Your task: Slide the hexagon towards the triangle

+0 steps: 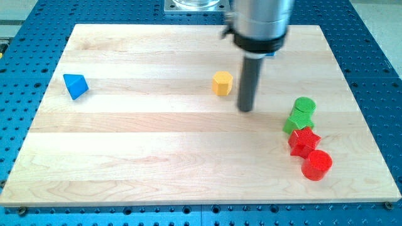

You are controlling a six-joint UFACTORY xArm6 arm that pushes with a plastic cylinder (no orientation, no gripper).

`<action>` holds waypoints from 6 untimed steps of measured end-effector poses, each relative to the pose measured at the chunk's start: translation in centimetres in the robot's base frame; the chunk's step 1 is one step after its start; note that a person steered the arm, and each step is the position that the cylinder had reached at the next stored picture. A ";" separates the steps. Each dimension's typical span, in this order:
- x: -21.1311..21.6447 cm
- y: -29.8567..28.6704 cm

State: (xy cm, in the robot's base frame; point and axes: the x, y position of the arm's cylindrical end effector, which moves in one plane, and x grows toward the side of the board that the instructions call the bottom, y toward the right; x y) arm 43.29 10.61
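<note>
The yellow hexagon [222, 83] sits a little above the middle of the frame on the pale wooden table [157, 163], and the blue triangle [75, 86] lies far off at the left, at nearly the same height in the picture. The two are well apart, with bare wood between them, so by my judgement the slide itself has not got anywhere yet — this looks like the approach step, getting behind the block.

My tip [245, 109] rests just to the right of the hexagon and slightly lower in the frame, near it but not touching as far as I can tell. That is roughly the correct side for a push toward the left. The next move probably calls for lifting the line of travel a touch toward the top of the frame, so the tip meets the hexagon's right face squarely, and then a long, steady push leftward; an off-centre contact could send the block spinning away upward.

The arm hangs straight down from the top centre of the frame, its grey housing above and the dark rod upright below. There is no hand here — only the rod, holding nothing.

At the right, well clear of the path, cluster a green cylinder [304, 106], a green block [296, 122] of unclear shape, a red star [304, 141] and a red cylinder [316, 164].
</note>
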 end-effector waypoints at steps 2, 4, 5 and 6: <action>-2.2 -9.5; -4.4 -15.5; -4.4 -15.9; -6.1 -16.1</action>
